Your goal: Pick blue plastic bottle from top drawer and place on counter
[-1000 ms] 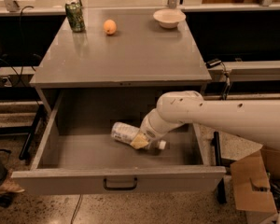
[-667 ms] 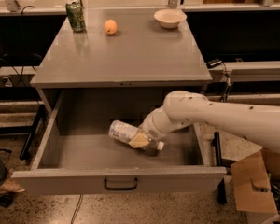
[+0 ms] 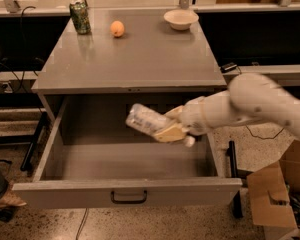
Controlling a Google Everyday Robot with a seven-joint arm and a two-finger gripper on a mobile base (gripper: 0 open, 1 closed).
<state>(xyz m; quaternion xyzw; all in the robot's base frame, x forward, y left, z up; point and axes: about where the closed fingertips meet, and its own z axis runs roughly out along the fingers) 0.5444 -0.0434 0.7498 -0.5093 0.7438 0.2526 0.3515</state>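
Observation:
The blue plastic bottle (image 3: 146,121) is held on its side in the air above the open top drawer (image 3: 125,161), below the level of the counter (image 3: 135,54). My gripper (image 3: 171,129) is shut on the bottle's right end, with tan fingers (image 3: 170,133) around it. My white arm reaches in from the right. The drawer is pulled fully out, and its dark handle (image 3: 128,198) shows on the front panel. No other object shows inside the drawer.
On the counter's far edge stand a green can (image 3: 80,17) at the left, an orange fruit (image 3: 117,28) and a white bowl (image 3: 181,19). A cardboard box (image 3: 280,194) sits on the floor at the right. A pale ledge with metal posts runs behind.
My gripper has lifted the bottle off the drawer floor and raised it toward the counter's front edge; the arm has risen with it.

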